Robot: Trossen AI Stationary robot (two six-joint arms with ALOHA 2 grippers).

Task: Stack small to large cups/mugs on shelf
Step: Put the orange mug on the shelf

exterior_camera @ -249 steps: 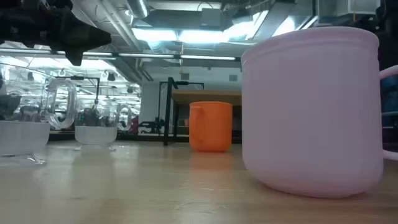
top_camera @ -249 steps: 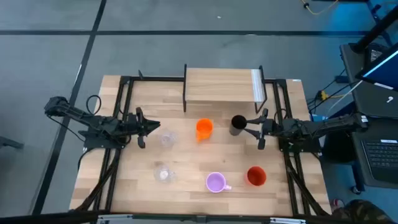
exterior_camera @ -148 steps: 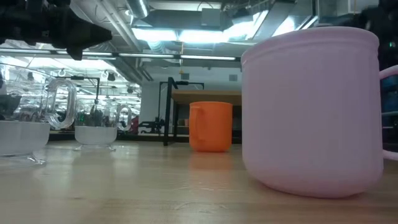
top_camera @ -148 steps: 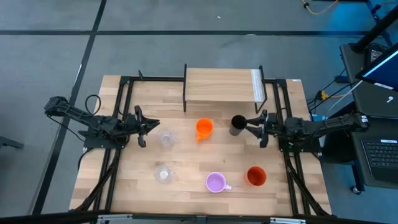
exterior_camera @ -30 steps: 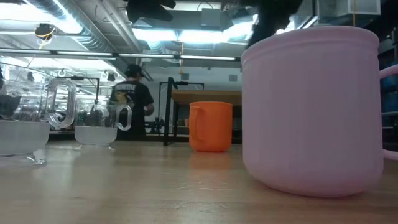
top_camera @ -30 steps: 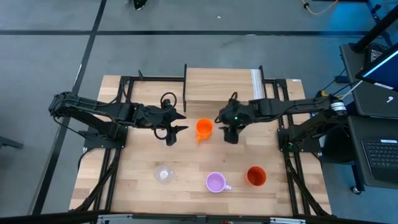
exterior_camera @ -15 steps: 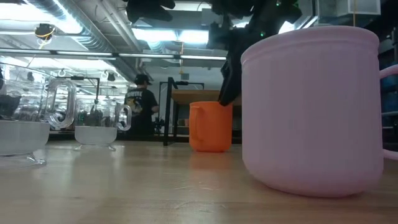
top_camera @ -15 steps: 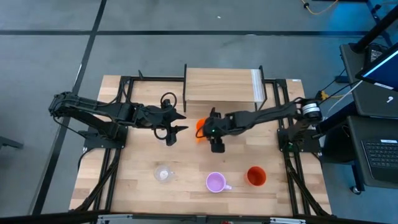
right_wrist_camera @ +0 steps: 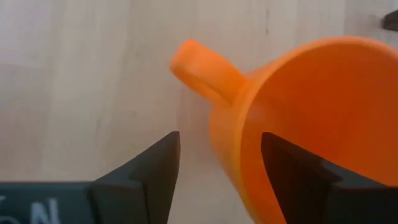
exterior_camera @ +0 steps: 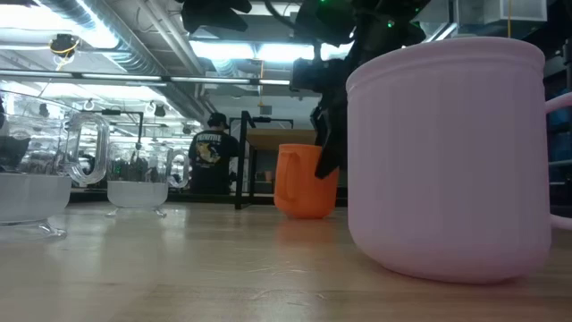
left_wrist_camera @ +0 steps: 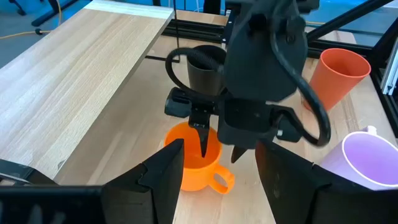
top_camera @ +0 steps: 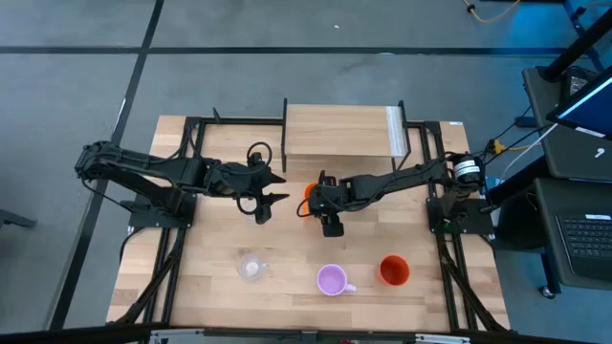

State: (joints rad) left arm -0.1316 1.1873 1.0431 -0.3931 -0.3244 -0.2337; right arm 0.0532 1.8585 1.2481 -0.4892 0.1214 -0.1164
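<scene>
high view: right pincer (top_camera: 321, 207) reaches to mid-tabletop (top_camera: 210, 287), over the orange mug (top_camera: 308, 194), which is mostly hidden under it. Black cup (top_camera: 333, 225) is hidden under the right arm. Left pincer (top_camera: 268, 199) hovers left of the orange mug, fingers spread, holding nothing. Shelf (top_camera: 335, 129) at the far edge, white strip at its right end, nothing on it. Clear tumbler (top_camera: 251, 267), lilac mug (top_camera: 332, 280) and red-orange cup (top_camera: 393, 270) stand along the near side, well apart.

low view: orange mug (exterior_camera: 305, 182) tilted, top leaning right, base partly off the tabletop (exterior_camera: 179, 268); dark arm right against its upper right. Lilac mug (exterior_camera: 447, 156) upright, fills the foreground. Two clear vessels (exterior_camera: 134, 179) at left. Person (exterior_camera: 212, 152) standing far behind.

left wrist view: orange mug (left_wrist_camera: 193, 165) mouth up, handle toward the lilac mug (left_wrist_camera: 360, 165); right pincer (left_wrist_camera: 217, 149) has one finger inside the rim and one outside. Black cup (left_wrist_camera: 205, 68) behind it, red-orange cup (left_wrist_camera: 339, 74) further off.

right wrist view: orange mug (right_wrist_camera: 298, 118) seen into its mouth, handle sticking out sideways; rim wall between the spread fingers (right_wrist_camera: 140, 180), contact not clear.
</scene>
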